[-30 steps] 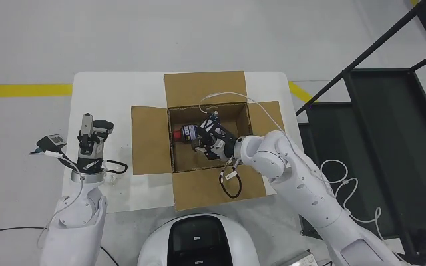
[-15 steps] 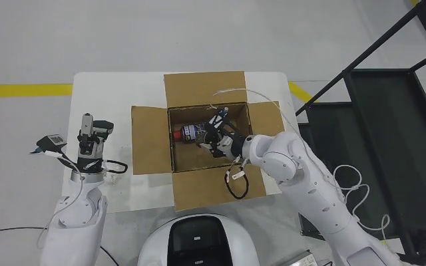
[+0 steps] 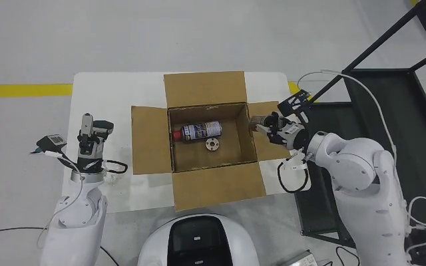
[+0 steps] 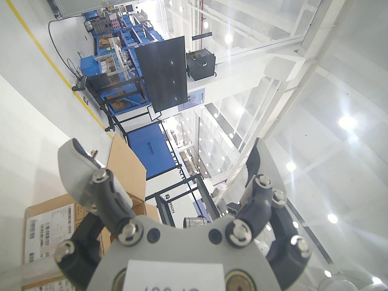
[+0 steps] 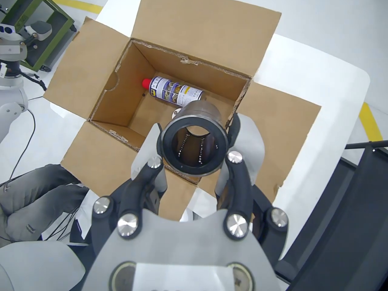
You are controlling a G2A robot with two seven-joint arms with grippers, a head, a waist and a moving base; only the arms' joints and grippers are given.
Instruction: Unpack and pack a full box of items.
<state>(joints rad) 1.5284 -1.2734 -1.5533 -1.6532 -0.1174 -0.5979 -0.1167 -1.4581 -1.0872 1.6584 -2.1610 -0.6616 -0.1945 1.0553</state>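
Pose: right gripper (image 5: 195, 134) clamps a metal sleeve (image 5: 202, 111) above the box (image 3: 205, 88) flap at 3 o'clock, having withdrawn from inside. Spray can (image 3: 198, 130) lies in the box. Left gripper (image 4: 165, 155) open, upright, at 9 o'clock.

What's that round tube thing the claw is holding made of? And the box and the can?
The linear bearing is likely steel: dull grey barrel, dark end ring, shiny balls inside. The box is brown corrugated cardboard with ragged torn edges. The spray can is probably thin metal with a glossy printed label; its red cap looks plastic.
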